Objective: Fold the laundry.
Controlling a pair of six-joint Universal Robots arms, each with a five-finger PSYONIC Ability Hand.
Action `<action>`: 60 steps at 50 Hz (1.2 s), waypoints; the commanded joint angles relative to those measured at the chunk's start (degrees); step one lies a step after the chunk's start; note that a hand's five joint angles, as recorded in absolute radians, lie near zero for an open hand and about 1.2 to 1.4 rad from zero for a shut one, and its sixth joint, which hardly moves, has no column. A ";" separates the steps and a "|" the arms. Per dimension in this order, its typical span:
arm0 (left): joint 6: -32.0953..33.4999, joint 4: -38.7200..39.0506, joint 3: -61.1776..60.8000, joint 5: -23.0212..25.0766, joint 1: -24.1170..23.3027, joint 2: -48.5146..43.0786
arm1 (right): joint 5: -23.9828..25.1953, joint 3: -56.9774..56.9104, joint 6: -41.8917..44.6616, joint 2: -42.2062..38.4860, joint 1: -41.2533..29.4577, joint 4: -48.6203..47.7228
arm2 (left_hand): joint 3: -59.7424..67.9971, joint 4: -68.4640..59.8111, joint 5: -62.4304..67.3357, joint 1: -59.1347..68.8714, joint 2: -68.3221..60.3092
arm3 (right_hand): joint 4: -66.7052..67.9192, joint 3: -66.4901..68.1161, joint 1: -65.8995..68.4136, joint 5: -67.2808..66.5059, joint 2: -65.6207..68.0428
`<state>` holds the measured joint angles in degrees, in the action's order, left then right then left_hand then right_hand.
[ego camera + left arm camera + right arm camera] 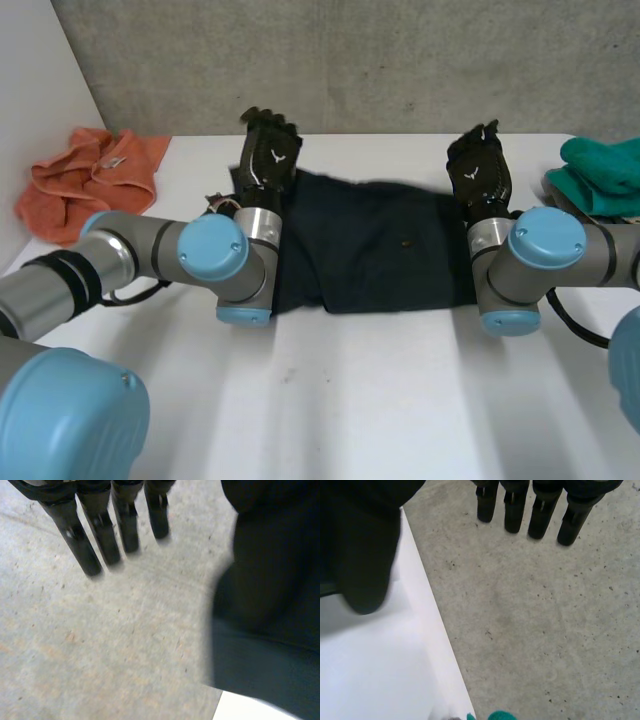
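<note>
Held up above the counter (350, 400), the dark cloth (370, 245) looks ready for a fold. The left robot hand (268, 150) and the right robot hand (480, 165) sit at its two far corners — fingers straight, holding the cloth — I guess so both can fold together.

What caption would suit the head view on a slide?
Left hand and right hand at far corners of a dark cloth held above the white table, orange towel and green cloth aside.

Grey tubular arms (135, 250), round light-blue joint caps (212, 247). Black left hand (268, 155) and right hand (478, 168), white mark on each back.
</note>
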<state>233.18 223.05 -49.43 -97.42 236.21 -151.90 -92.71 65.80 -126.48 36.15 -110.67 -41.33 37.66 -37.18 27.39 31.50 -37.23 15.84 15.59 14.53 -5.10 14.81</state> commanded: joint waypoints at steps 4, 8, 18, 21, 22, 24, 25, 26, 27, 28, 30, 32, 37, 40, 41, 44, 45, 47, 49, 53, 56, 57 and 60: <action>-7.29 2.21 -8.48 2.67 -0.23 7.22 | -0.11 5.55 -8.86 9.16 0.54 6.85 | -27.66 27.18 -27.39 -21.50 27.23 | -5.84 -5.59 -4.53 5.10 -4.81; -10.45 1.78 -16.56 2.41 -0.75 14.95 | 0.59 9.51 -13.43 18.05 1.16 17.64 | -27.45 26.97 -27.18 -21.29 27.02 | -5.84 -5.59 -4.53 5.10 -4.81; -25.13 -6.74 -35.65 3.73 -2.60 31.48 | 7.61 14.70 -24.51 23.18 4.75 44.40 | -26.61 26.13 -26.33 -20.44 26.17 | -5.84 -5.59 -4.53 5.10 -4.81; -30.23 -11.40 -37.93 4.25 -2.60 33.68 | 9.99 16.02 -25.13 23.18 5.73 43.89 | -26.44 25.96 -26.17 -20.28 26.00 | -5.26 -5.01 -3.94 4.52 -4.23; -32.24 -13.41 -38.37 4.26 -2.60 34.21 | 10.79 16.20 -25.40 22.91 5.82 43.54 | -26.44 25.96 -26.17 -20.28 26.00 | -4.92 -4.67 -3.60 4.18 -3.89; -33.92 -15.35 -38.55 4.26 -2.60 34.39 | 11.76 16.20 -25.31 22.04 5.90 42.75 | -26.44 25.96 -26.17 -20.28 26.00 | -3.92 -3.66 -2.60 3.18 -2.88; -34.54 -15.97 -38.64 4.26 -2.60 34.39 | 12.02 16.12 -24.70 20.81 5.90 41.52 | -26.44 25.96 -26.17 -20.28 26.00 | -3.08 -2.82 -1.76 2.34 -2.04; -35.24 -17.20 -38.64 4.26 -2.51 34.39 | 12.02 15.94 -24.61 19.76 5.82 40.64 | -26.44 25.96 -26.17 -20.28 26.00 | -2.40 -2.15 -1.08 1.66 -1.37; -35.33 -17.56 -38.64 4.17 -2.42 34.39 | 12.02 15.68 -24.61 18.62 5.90 39.85 | -26.44 25.96 -26.17 -20.28 26.00 | -1.73 -1.47 -0.41 0.99 -0.70; -35.34 -17.82 -38.73 4.17 -2.42 34.39 | 11.85 15.33 -24.43 16.87 5.82 38.10 | -26.44 25.96 -26.17 -20.28 26.00 | 0.28 0.53 1.59 -1.01 1.31; -35.42 -18.17 -38.82 4.17 -2.34 34.39 | 11.76 14.89 -24.08 15.53 5.90 36.60 | -26.44 25.96 -26.17 -20.28 26.00 | 7.98 8.24 9.30 -8.72 9.01; -35.34 -18.35 -38.82 3.99 -2.34 34.30 | 10.98 14.36 -23.64 15.00 6.51 34.76 | -26.44 25.96 -26.17 -20.28 26.00 | 63.70 63.96 65.02 -64.44 64.74; -34.99 -18.79 -38.90 3.73 -2.07 35.26 | 5.45 18.29 -22.86 17.97 10.55 29.14 | -26.61 26.13 -26.33 -20.44 26.17 | 64.16 64.41 65.47 -64.90 65.19; -35.42 -18.97 -39.43 3.82 -1.90 37.10 | 4.55 22.78 -19.18 25.09 11.53 27.01 | -26.77 26.29 -26.50 -20.61 26.34 | 64.16 64.41 65.47 -64.90 65.19; -35.42 -18.97 -39.69 3.82 -1.81 37.55 | 4.64 23.75 -17.59 26.76 11.53 26.83 | -26.77 26.29 -26.50 -20.61 26.34 | 64.16 64.41 65.47 -64.90 65.19; -35.60 -18.97 -40.57 3.90 -1.28 39.66 | 3.94 27.00 -7.95 30.90 11.53 26.75 | -26.77 26.29 -26.50 -20.61 26.34 | 64.16 64.41 65.47 -64.90 65.19; -35.77 -19.05 -41.18 3.99 -1.02 40.71 | 3.85 27.36 -5.73 30.74 11.53 26.48 | -26.94 26.46 -26.67 -20.78 26.51 | 64.16 64.41 65.47 -64.90 65.19; -35.69 -19.05 -42.06 3.99 -0.84 41.50 | 3.33 27.45 0.66 30.56 11.53 26.57 | -26.94 26.46 -26.67 -20.78 26.51 | 64.16 64.41 65.47 -64.90 65.19; -35.77 -19.05 -43.38 3.99 -0.75 42.64 | 3.23 27.28 4.12 30.91 11.09 26.13 | -26.94 26.46 -26.67 -20.78 26.51 | 64.16 64.41 65.47 -64.90 65.19; -35.86 -19.05 -45.05 3.99 -0.84 43.53 | 3.41 25.44 8.26 30.47 9.25 22.80 | -26.94 26.46 -26.67 -20.78 26.51 | 64.16 64.41 65.47 -64.90 65.19; -35.95 -19.05 -46.02 3.99 -1.02 43.70 | 4.99 24.20 8.26 29.86 2.14 17.70 | -27.11 26.63 -26.84 -20.95 26.67 | 64.16 64.41 65.47 -64.90 65.19; -35.95 -19.05 -46.11 3.99 -1.02 43.71 | 5.95 24.20 8.26 29.59 0.47 16.21 | -27.11 26.63 -26.84 -20.95 26.68 | 64.16 64.41 65.47 -64.90 65.19; -35.95 -19.05 -46.55 3.90 -0.93 43.79 | 12.36 25.08 8.53 27.31 -5.51 9.80 | -27.11 26.63 -26.84 -20.95 26.68 | 64.16 64.41 65.47 -64.90 65.19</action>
<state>197.27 204.01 -94.67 -93.42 235.37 -108.26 -88.22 91.38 -118.14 66.62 -104.69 -20.82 12.12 -11.65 2.72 10.92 -11.75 68.86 68.04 62.71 -54.79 66.86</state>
